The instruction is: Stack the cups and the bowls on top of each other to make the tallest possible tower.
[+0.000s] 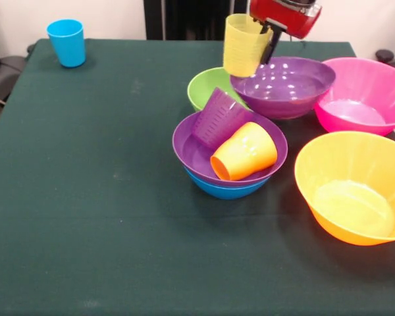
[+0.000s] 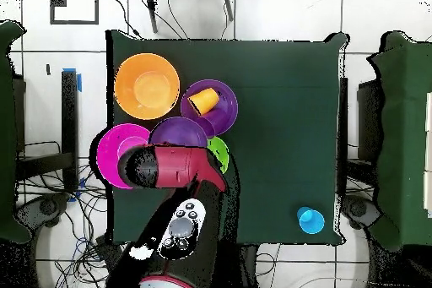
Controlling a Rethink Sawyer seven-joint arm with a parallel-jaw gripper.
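Observation:
My gripper (image 1: 263,41) is shut on the yellow cup (image 1: 245,45) and holds it upright in the air above the green bowl (image 1: 207,85) and the near rim of a purple bowl (image 1: 283,85). The tower (image 1: 229,172) is a blue bowl (image 1: 227,190) with a second purple bowl (image 1: 187,148) nested in it. A purple cup (image 1: 220,118) and an orange cup (image 1: 245,153) lie tipped inside that bowl. The blue cup (image 1: 66,41) stands alone at the far left corner. In the overhead view the arm (image 2: 173,166) hides the gripper and the yellow cup.
A pink bowl (image 1: 365,95) and a large orange bowl (image 1: 352,187) stand at the right on the green table (image 1: 85,197). In the overhead view the orange bowl (image 2: 147,86), pink bowl (image 2: 114,154) and blue cup (image 2: 310,220) show.

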